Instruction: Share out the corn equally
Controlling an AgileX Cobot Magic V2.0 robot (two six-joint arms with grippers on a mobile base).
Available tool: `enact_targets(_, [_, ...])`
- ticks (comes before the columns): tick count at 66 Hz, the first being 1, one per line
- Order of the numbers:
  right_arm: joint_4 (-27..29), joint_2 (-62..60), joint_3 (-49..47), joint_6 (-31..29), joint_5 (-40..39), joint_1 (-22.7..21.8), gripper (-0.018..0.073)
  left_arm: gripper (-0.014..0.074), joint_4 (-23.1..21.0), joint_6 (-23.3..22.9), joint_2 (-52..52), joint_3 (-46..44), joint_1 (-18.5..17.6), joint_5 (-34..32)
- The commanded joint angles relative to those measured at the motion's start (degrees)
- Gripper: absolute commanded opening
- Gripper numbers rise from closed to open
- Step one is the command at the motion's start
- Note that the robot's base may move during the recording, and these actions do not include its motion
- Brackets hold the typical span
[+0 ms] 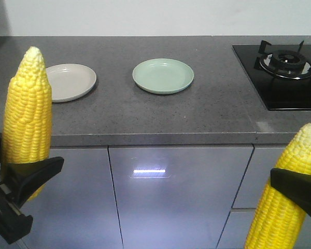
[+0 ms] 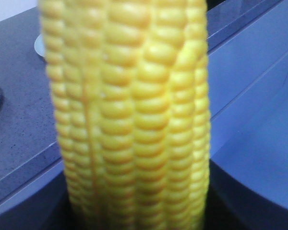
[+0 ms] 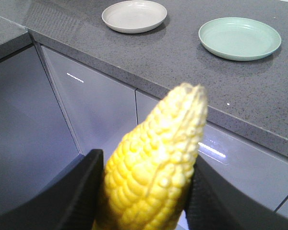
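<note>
Along the far wall, front view:

1. Countertop [image 1: 145, 119]: grey speckled stone, running the full width.
2. Cabinet fronts [image 1: 181, 207]: glossy grey doors below the counter edge, with a light reflection on the middle door.
3. Gas hob [image 1: 287, 83]: black glass set into the counter at the right end, with one burner [image 1: 287, 61] and its pan support visible.
4. Green plate [image 1: 163, 76]: pale green and round, near the counter's middle, with nothing on it.
5. Beige plate [image 1: 70, 82]: off-white and round, left of the green plate and apart from it, also bare.
6. Left gripper [image 1: 15, 171]: black fingers clamped on the left cob, at lower left close to the camera.
7. Right gripper [image 3: 149, 196]: black fingers pressing both sides of the right cob, at lower right.
8. Left cob [image 1: 27, 119]: bright yellow kernels in rows, standing upright with the paler tip on top. It is gripped low down, so most of its length rises above the fingers. It is held in the air and touches neither plate. In the left wrist view it fills the middle of the frame from top to bottom.
9. Right cob [image 1: 285, 202]: same colouring, leaning slightly with the tip up. It is gripped around mid-length and its lower end runs out of frame. The right wrist view shows it in front of the cabinet fronts, short of the counter edge and well apart from both plates.
</note>
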Motion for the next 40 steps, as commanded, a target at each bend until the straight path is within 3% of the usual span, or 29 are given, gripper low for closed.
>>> enact_targets(1, [1.8, 0.1, -1.5, -0.4, -3.3, -0.1, 0.0233, 0.0368, -0.4, -0.4, -0.4, -1.6, -0.1, -4.4])
enact_targets(40, [1.8, 0.1, -1.5, -0.4, -3.3, -0.1, 0.0233, 0.0368, -0.4, -0.4, -0.4, -1.6, -0.1, -4.4])
